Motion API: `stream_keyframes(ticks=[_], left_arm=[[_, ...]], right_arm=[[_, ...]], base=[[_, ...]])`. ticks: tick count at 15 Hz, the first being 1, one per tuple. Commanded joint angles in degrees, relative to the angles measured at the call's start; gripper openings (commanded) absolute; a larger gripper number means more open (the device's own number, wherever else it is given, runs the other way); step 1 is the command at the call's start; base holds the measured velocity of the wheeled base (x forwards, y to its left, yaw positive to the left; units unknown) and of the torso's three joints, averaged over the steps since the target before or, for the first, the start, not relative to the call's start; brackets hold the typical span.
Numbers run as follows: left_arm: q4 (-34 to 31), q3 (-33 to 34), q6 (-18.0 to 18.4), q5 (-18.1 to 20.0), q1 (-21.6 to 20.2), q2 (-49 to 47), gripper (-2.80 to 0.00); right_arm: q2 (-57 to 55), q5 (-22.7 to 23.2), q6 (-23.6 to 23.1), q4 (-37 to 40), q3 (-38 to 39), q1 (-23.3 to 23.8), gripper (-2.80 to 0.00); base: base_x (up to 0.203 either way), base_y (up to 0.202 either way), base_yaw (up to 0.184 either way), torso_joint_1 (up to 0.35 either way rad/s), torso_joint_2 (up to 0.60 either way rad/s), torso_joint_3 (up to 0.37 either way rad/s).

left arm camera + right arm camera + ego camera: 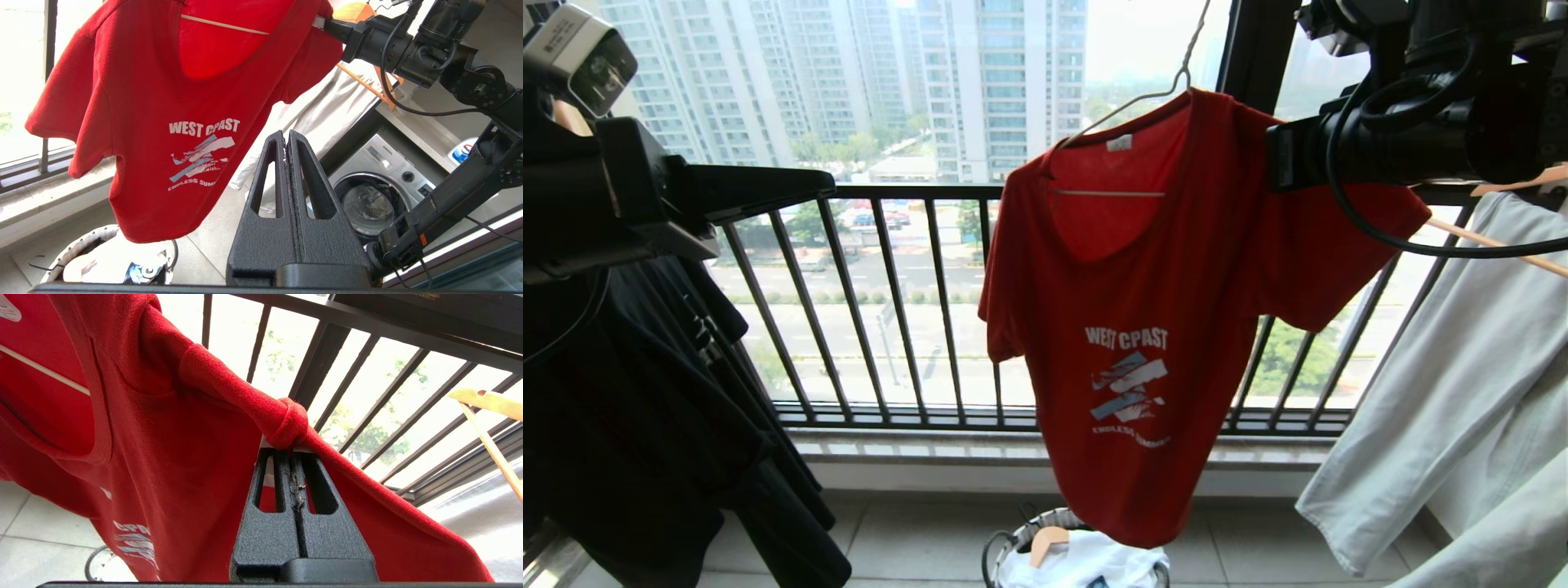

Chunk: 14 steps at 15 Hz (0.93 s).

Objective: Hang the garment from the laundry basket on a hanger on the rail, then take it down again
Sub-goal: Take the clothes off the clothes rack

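Garment: the red T-shirt [1143, 310] hangs on the white wire hanger [1152, 94] before the balcony railing [890, 310], its hem just above the laundry basket [1013, 543] on the floor.
Rail: out of view; the hanger's neck runs up past the top of the head view.
Right gripper: the right gripper [291, 451] is clenched on a bunched fold of the shirt's shoulder and sleeve seam, at the hanger's end (a sliver of white shows at the fingertips, possibly the wire).
Left gripper: the left gripper [286, 136] is closed on nothing, held apart from the shirt, to the left of it, level with its upper part.
Handling: the knit looks light, soft and stretchy; it drapes and bunches readily, so a pinch would likely drag cloth rather than move the whole shirt.
Where to hold: the thicker shoulder seam or neck band seems the safest grip; thin cloth mid-panel would probably slip or stretch.
Risk: the thin wire hanger may tilt or swing if the sleeve is pulled sideways.
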<state>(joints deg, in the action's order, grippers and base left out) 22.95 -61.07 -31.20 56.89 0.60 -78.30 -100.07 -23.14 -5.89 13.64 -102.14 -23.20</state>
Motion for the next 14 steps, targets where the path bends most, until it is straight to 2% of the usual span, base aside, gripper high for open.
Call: stream_keyframes(ticks=[1,3,9,14], left_arm=[[0.16,-0.01,-0.18,0.32,0.02,-0.01,-2.8],[0.16,-0.01,-0.18,0.32,0.02,-0.01,-2.8],[0.07,0.08,-0.18,0.41,0.02,-0.01,-2.8],[0.15,0.08,-0.18,0.41,0.02,-0.01,-2.8]], right_arm=[[1.3,0.91,0.01,0.16,0.01,-0.08,-2.8],[2.84,4.87,0.66,-0.07,0.02,-0.09,-2.8],[4.86,12.41,7.73,-2.33,0.18,0.07,-2.8],[4.53,12.59,10.85,-1.96,0.8,4.03,-2.8]], base=[[0.0,0.0,0.0,0.0,0.0,0.0],[0.0,0.0,0.0,0.0,0.0,0.0],[0.0,0.0,0.0,0.0,0.0,0.0],[0.0,0.0,0.0,0.0,0.0,0.0]])
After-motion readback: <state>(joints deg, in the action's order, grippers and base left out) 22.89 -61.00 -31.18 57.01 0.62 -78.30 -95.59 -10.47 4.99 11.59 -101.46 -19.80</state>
